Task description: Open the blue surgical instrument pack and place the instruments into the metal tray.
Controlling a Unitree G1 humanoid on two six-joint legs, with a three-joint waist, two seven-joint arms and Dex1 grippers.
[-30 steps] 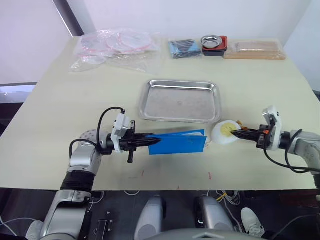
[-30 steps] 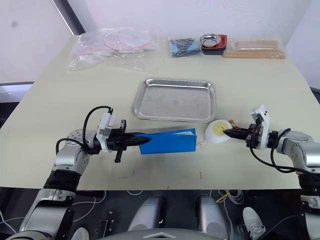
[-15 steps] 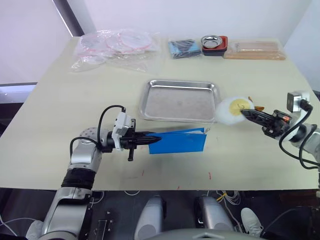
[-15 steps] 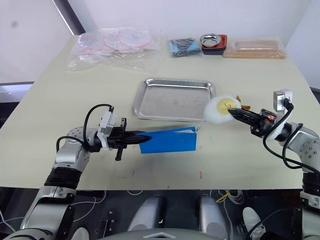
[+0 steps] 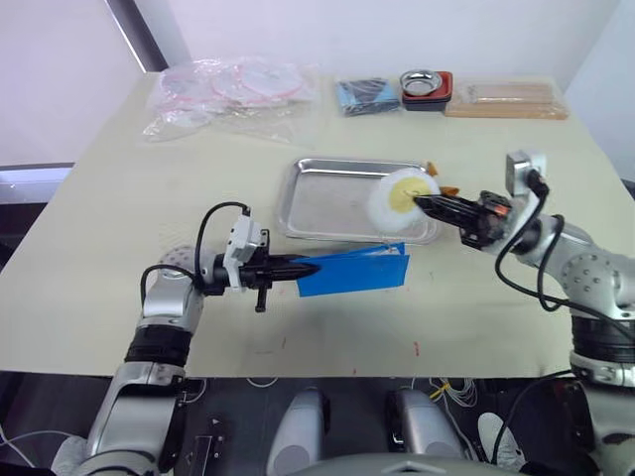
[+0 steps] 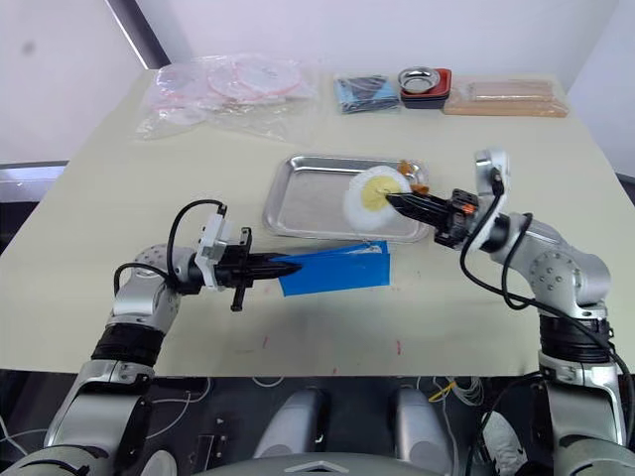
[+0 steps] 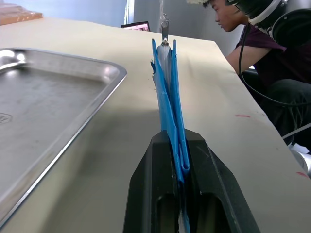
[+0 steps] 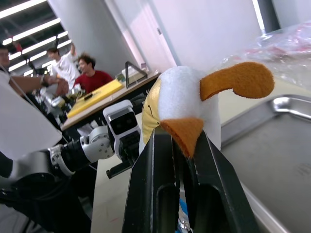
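Observation:
The blue surgical instrument pack (image 5: 355, 273) lies in front of the metal tray (image 5: 322, 203), standing slightly on edge. My left gripper (image 5: 300, 269) is shut on its left end; in the left wrist view the pack (image 7: 166, 87) runs edge-on out of the fingers (image 7: 146, 179), with a small metal clasp hanging at its far end. My right gripper (image 5: 424, 202) is shut on a white and yellow plush toy (image 5: 395, 195) with orange parts. It holds the toy above the right part of the tray (image 8: 279, 160). The instruments are hidden.
At the table's back edge are clear bags with red-white rings (image 5: 233, 87), a dark blue bundle in plastic (image 5: 365, 94), a small steel bowl on a red-black base (image 5: 425, 83) and a tan flat pack (image 5: 506, 99). A seated person (image 7: 257, 43) is beyond the table.
My right gripper has carried the plush toy from beside the pack's right end up and left to over the tray. The left gripper keeps its hold; the pack has tilted slightly.

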